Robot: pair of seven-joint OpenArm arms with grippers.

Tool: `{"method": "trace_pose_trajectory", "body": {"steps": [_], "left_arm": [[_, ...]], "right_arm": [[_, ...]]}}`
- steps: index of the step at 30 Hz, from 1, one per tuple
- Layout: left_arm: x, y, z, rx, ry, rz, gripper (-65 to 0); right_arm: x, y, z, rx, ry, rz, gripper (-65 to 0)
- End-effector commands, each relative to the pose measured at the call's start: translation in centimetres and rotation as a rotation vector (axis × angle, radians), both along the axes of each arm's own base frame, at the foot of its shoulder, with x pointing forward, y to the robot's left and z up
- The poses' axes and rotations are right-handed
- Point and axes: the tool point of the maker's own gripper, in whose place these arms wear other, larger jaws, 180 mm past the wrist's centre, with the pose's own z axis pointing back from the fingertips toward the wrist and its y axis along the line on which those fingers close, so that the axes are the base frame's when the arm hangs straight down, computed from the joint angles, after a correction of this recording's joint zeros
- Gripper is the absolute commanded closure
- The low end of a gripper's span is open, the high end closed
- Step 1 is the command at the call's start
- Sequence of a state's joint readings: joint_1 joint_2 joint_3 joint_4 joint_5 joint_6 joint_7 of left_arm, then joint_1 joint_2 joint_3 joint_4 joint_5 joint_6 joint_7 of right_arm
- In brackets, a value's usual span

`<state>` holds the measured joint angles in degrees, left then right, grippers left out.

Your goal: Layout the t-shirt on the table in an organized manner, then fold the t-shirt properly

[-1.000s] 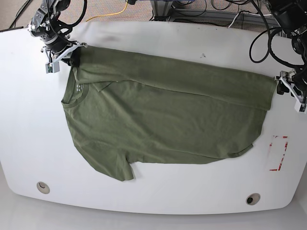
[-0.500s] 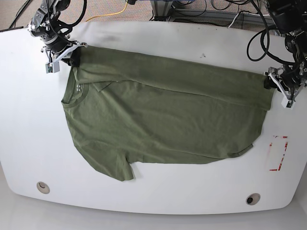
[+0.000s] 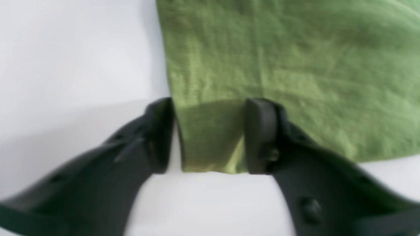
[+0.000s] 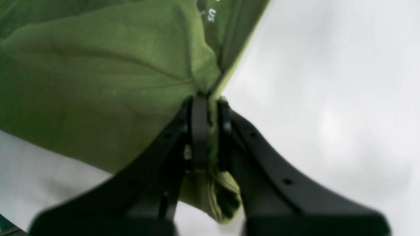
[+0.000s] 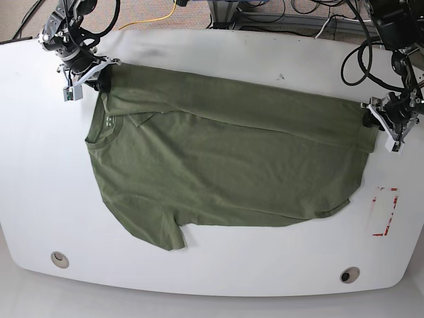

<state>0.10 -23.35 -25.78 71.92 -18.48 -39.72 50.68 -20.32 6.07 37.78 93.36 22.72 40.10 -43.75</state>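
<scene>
Base view showed the table (image 5: 212, 50) as a glossy white top with the t-shirt (image 5: 225, 172) spread across its middle, olive green, collar toward nine o'clock and hem toward three o'clock, its far long edge folded over toward the centre. At about ten o'clock the right gripper (image 5: 99, 79) sat at the shirt's shoulder corner; in the right wrist view its jaws were pinched tight on a bunched fold of the fabric, with the neck label's white print just visible behind. A short sleeve lay flat at about seven o'clock, and a round metal grommet (image 5: 59, 258) sat beyond it near the near-left corner. A second grommet (image 5: 349, 274) lay at five o'clock, and a red-marked rectangle (image 5: 383, 211) at four o'clock, just clear of the hem. At three o'clock the left gripper (image 5: 376, 119) met the hem corner; the left wrist view showed its jaws partly apart, straddling that corner, with cloth between the pads (image 3: 261, 134) but not yet squeezed.
</scene>
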Motion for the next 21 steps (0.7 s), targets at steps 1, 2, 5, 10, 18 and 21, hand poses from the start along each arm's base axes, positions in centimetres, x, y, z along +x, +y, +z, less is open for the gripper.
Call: {"method": "trace_pose_trajectory", "body": {"steps": [1, 2, 5, 10, 18, 21], "left_arm": [[-0.8, 0.6, -0.3, 0.027, 0.041, -0.008, -7.6], [-0.8, 0.6, -0.3, 0.027, 0.042, -0.008, -2.4], [-1.2, 0.6, -0.5, 0.028, 0.053, -0.008, 0.0], [-2.6, 0.4, -0.1, 0.063, 0.054, -0.039, 0.0], [-5.8, -0.4, 1.5, 0.167, 0.087, -0.127, 0.0], [-7.5, -0.7, 1.6, 0.19, 0.117, -0.147, 0.0]], "right_arm": [[-1.3, -0.4, -0.8, -0.032, 0.073, 0.021, 0.0], [-1.2, -0.4, -0.7, -0.038, 0.072, 0.023, 0.0], [-1.2, -0.5, -0.3, -0.052, 0.066, 0.029, 0.0], [-1.4, -1.0, 0.1, -0.083, 0.09, 0.05, 0.0], [-2.9, -1.9, 1.2, -0.149, 0.119, 0.086, 0.0], [-3.7, -2.3, 1.6, -0.178, 0.132, 0.104, 0.0]]}}
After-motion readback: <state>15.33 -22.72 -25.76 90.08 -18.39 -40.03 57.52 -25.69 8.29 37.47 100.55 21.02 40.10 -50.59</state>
